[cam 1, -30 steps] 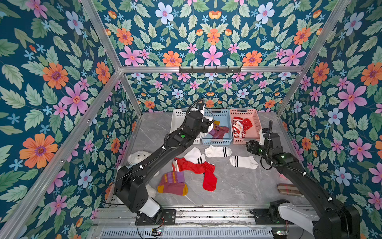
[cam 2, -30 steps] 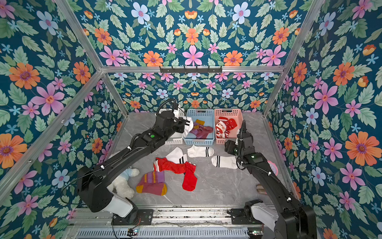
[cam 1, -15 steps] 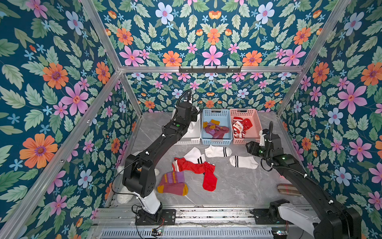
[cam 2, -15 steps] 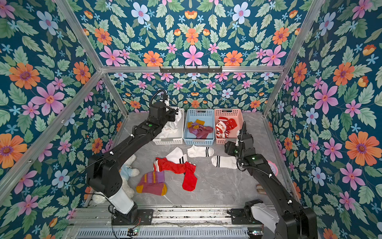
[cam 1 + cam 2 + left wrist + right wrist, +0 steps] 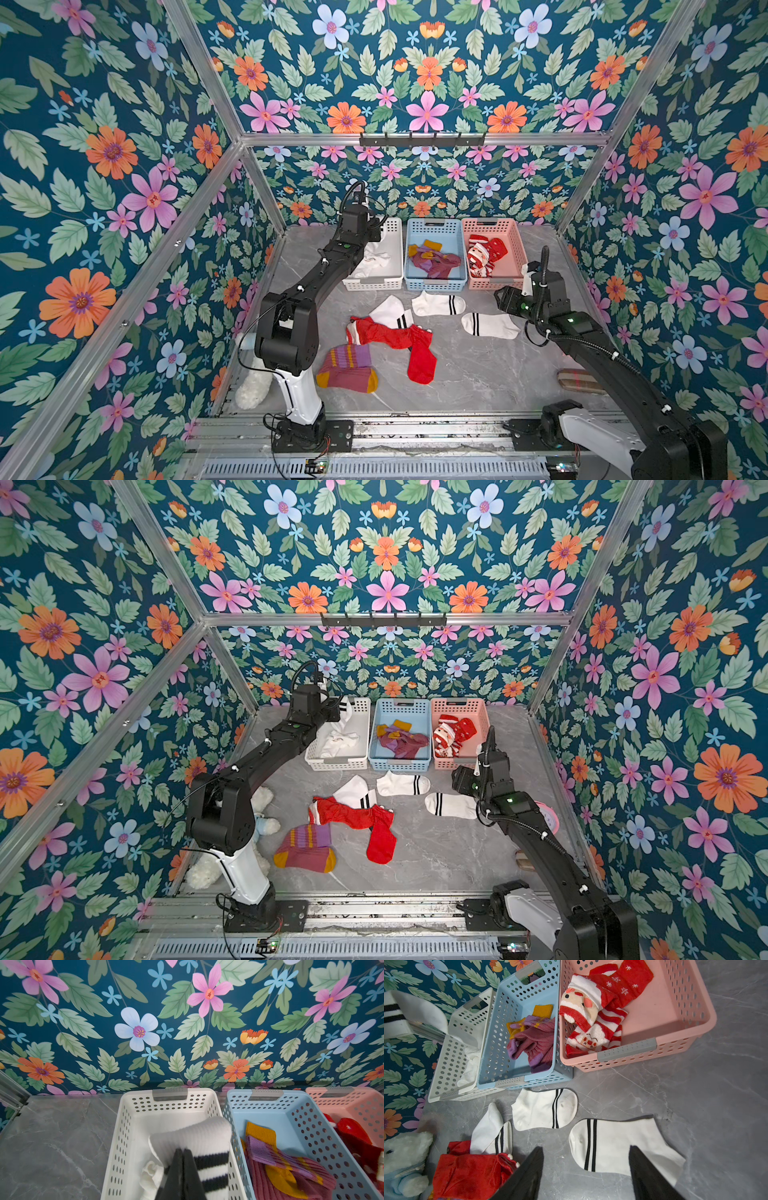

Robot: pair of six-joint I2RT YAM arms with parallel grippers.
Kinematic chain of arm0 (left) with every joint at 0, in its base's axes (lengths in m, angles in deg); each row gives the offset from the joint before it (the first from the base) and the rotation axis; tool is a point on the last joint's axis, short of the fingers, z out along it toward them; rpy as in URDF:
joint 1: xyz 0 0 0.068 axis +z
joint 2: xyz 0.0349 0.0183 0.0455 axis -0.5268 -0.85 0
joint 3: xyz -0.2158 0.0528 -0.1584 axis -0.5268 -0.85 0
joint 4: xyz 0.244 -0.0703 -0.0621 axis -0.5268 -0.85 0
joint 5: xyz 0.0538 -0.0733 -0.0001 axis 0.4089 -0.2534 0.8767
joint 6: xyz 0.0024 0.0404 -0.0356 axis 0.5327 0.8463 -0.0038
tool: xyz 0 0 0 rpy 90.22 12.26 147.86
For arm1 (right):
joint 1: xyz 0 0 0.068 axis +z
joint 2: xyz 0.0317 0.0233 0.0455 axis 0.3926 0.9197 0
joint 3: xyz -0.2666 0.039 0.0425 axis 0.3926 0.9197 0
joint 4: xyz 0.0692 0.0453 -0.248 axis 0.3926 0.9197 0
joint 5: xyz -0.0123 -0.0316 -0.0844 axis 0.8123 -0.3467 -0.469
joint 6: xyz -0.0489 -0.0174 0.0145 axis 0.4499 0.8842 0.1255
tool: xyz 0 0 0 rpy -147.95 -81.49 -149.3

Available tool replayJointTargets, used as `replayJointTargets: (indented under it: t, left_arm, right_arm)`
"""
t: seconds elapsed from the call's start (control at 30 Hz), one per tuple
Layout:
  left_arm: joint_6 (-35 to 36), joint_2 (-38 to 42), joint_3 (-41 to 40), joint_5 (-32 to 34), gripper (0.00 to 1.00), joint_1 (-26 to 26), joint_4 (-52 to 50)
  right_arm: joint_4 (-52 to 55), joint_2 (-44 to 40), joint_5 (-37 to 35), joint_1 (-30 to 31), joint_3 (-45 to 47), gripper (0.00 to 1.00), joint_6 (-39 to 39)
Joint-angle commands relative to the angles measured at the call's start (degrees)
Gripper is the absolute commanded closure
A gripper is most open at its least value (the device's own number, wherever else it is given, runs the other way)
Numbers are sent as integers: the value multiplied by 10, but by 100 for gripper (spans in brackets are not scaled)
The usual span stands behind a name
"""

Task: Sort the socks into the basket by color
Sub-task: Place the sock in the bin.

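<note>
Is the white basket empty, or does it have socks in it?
Not empty. A crumpled white sock lies in the white basket, and the left gripper holds a black-striped white sock over it.

The grey marbled tabletop carries a white basket, blue basket and pink basket side by side at its far edge. Nearer lie three white striped socks, red socks, a maroon sock, a teddy bear and a plaid item.

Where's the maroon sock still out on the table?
The maroon sock lies near the table's front in both top views, beside the left arm, next to the red sock.
</note>
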Motion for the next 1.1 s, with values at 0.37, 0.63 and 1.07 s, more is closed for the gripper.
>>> replayJointTargets:
  t: [0.37,0.63,1.07]
  left_arm:
    - [-30,14,-25,-4,67,6,3]
    - [-37,42,-55,-15,65,4,-11]
    - [-50,111,-144,-14,64,-31,-2]
  right_arm:
    - [-1,0,5,0,6,33,-10]
    - [-12,12,12,0,6,33,-13]
    - [-34,34,27,4,42,35,-31]
